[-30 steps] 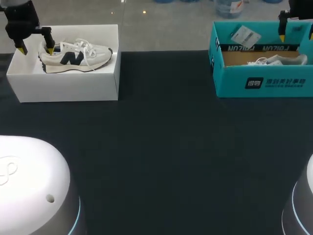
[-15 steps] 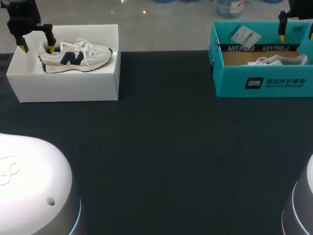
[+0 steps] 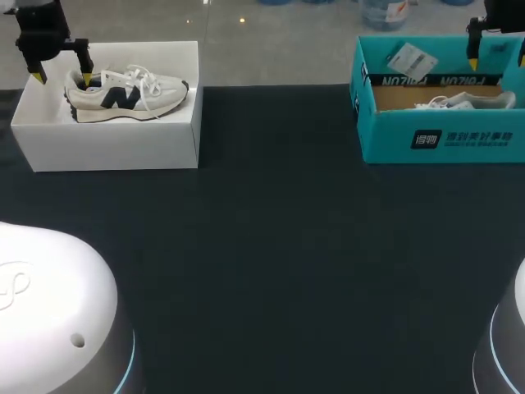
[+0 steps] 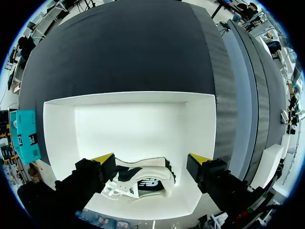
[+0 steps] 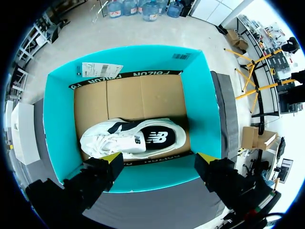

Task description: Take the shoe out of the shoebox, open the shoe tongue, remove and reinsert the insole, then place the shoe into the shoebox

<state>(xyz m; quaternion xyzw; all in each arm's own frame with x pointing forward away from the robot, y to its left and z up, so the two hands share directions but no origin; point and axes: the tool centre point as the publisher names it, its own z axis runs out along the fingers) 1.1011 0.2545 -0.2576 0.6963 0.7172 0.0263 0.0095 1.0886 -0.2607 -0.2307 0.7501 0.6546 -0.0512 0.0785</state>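
**Your left claw (image 3: 61, 79) gapes wide, empty, over the white-and-navy laced sneaker (image 3: 127, 94).**
The sneaker lies in a rectangular white cardboard shoebox (image 3: 115, 146); the claw has shifted slightly.

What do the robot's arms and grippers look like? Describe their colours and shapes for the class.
The left gripper and right gripper each have two blocky black fingers ending in bright yellow wedge tips. The left arm and right arm show smooth, rounded white shells edged by a thin glowing blue ring.

Cream-and-navy shoe (image 3: 127, 97), white shoebox (image 3: 115, 144), teal shoebox (image 3: 394, 139), black table (image 3: 271, 246).
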